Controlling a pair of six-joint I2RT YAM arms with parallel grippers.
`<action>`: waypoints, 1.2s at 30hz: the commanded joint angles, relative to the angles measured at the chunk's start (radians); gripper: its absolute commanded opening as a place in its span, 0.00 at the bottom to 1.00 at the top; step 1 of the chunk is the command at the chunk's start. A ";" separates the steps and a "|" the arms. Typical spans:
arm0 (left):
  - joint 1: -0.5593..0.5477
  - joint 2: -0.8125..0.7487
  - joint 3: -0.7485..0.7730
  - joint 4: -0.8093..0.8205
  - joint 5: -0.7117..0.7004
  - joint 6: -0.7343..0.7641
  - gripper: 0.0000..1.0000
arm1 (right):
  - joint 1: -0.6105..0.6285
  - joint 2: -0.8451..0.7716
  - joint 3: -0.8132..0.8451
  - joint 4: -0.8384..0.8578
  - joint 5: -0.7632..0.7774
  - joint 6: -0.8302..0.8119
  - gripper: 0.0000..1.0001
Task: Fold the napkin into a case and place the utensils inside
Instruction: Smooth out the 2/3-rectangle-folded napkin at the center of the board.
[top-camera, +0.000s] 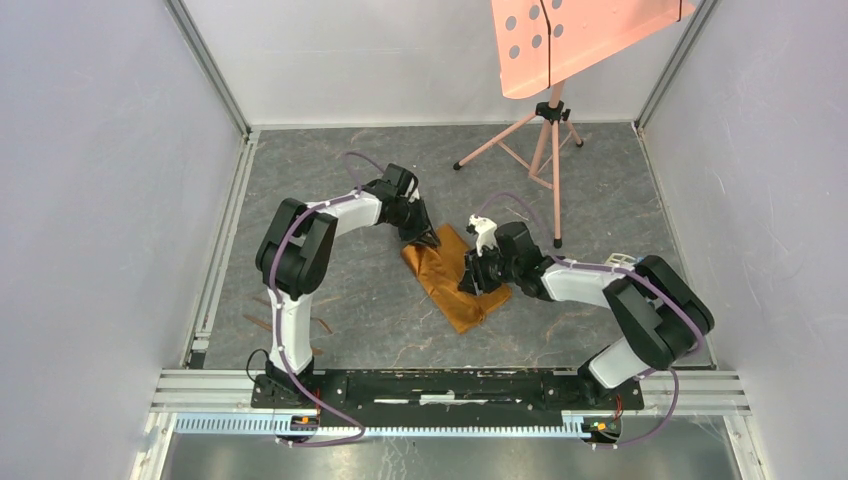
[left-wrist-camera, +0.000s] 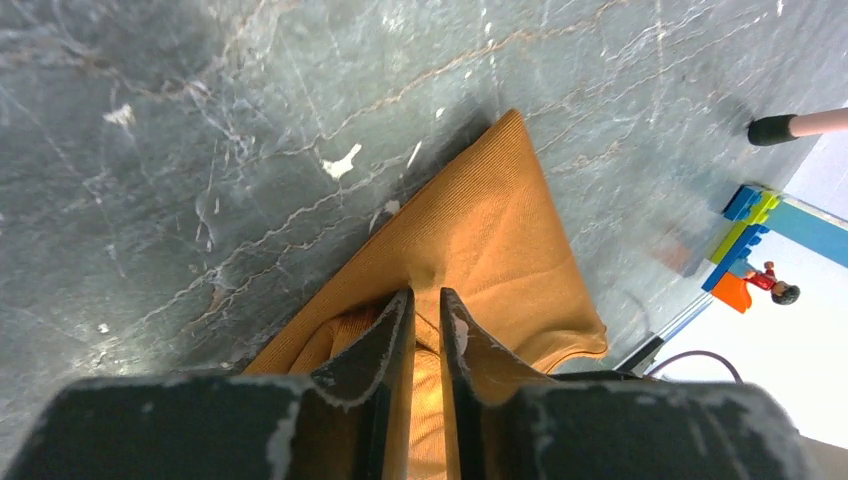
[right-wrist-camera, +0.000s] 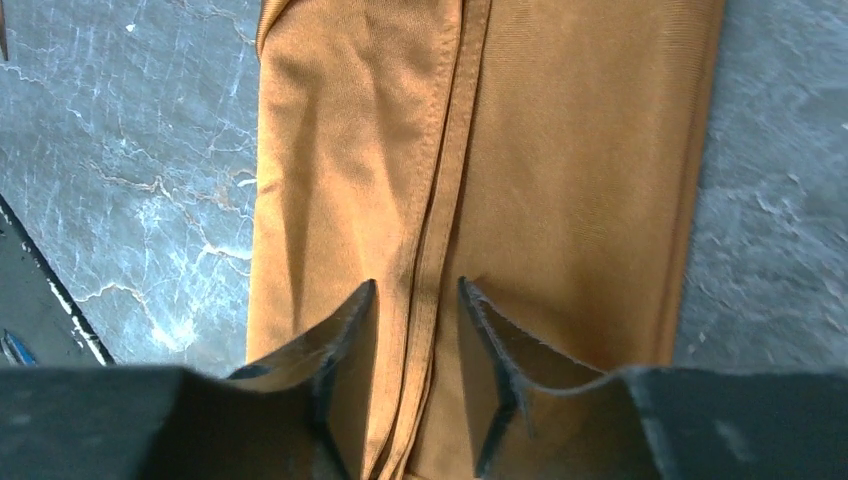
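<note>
Folded orange-brown napkin (top-camera: 462, 308), a long hemmed strip; left gripper (left-wrist-camera: 423, 300) pinches its pucker, right gripper (right-wrist-camera: 417, 290) narrowly open astride the hem.

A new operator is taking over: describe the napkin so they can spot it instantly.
On the grey marbled table, look between the two arms. There, with the left gripper at its far end and the right gripper over its middle, lies the napkin. It is the only orange-brown cloth, folded into a narrow strip, unlike the salmon-pink perforated panel behind.
</note>
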 joint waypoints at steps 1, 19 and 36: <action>0.002 -0.048 0.049 -0.029 -0.033 0.037 0.27 | 0.001 -0.130 0.052 -0.114 0.061 -0.068 0.46; 0.033 -0.238 -0.293 0.230 0.113 -0.093 0.31 | 0.049 0.163 0.050 0.446 -0.425 0.325 0.36; 0.077 -0.117 -0.378 0.273 0.019 -0.070 0.31 | 0.054 0.195 -0.053 0.278 -0.421 0.183 0.41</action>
